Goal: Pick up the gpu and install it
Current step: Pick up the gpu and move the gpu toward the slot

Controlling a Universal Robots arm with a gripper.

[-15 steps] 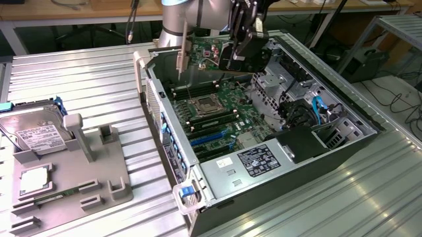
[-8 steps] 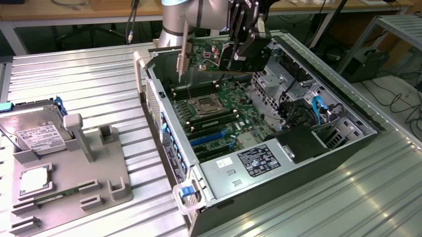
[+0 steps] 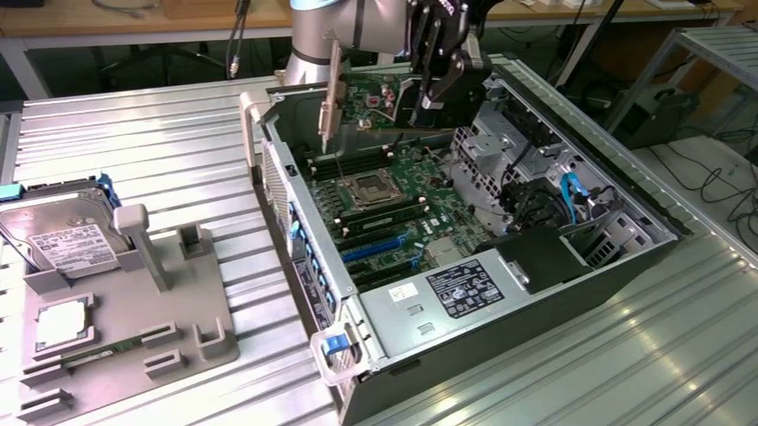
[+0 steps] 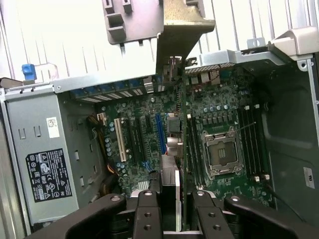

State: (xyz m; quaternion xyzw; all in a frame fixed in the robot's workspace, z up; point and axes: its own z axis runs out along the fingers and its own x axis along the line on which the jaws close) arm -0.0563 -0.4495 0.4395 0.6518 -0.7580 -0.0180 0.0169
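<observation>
Wrist view: we see our claw (image 4: 177, 199) clenched on the gpu (image 4: 183, 144), card held edge-on above the open PC case (image 3: 302, 257). Inside the case: motherboard (image 3: 391, 209) w/ bare CPU socket (image 3: 365, 188), plus PSU (image 3: 456, 293). Hard drive (image 3: 66, 240) sits on the bench (image 3: 166, 151).

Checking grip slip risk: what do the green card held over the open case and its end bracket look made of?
The green circuit-board card looks like matte fibreglass board, studded with small soldered parts. Its silver end bracket looks like thin bare sheet metal, pale and faintly shiny. The gripper is closed on the card.
</observation>
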